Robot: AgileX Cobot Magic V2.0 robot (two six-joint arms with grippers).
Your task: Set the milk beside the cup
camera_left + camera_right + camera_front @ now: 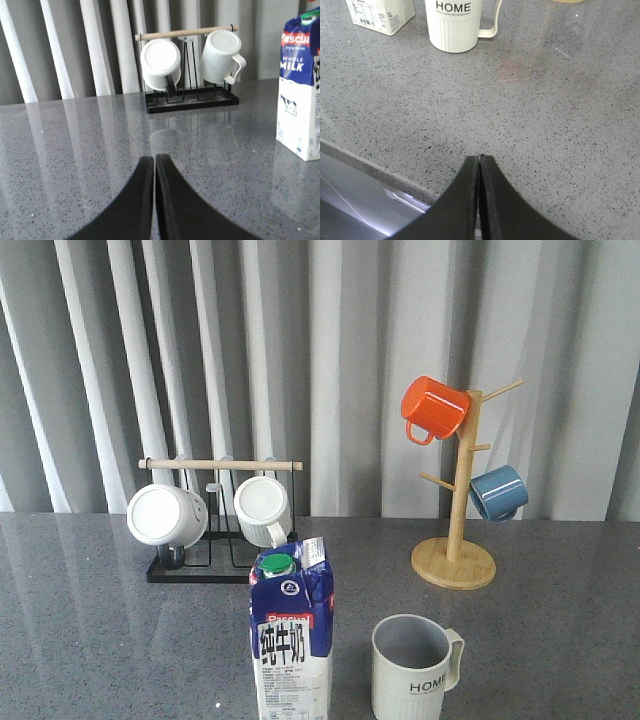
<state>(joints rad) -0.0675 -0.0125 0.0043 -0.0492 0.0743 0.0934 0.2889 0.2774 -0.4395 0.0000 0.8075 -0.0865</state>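
Observation:
The milk carton [291, 635] stands upright near the table's front edge, blue on top, white below, with a green cap. It also shows in the left wrist view [300, 85] and its base shows in the right wrist view [380, 14]. The cream ribbed "HOME" cup [413, 667] stands just right of the carton, a small gap between them; it also shows in the right wrist view [455, 25]. My left gripper [154, 159] is shut and empty above the table, left of the carton. My right gripper [480, 158] is shut and empty near the table's front edge. Neither gripper shows in the front view.
A black rack [220, 565] with a wooden bar holds two white mugs [167, 514] [263, 510] at the back left. A wooden mug tree [455, 560] with an orange mug [433, 408] and a blue mug [498, 492] stands at the back right. The table edge [365, 167] is by my right gripper.

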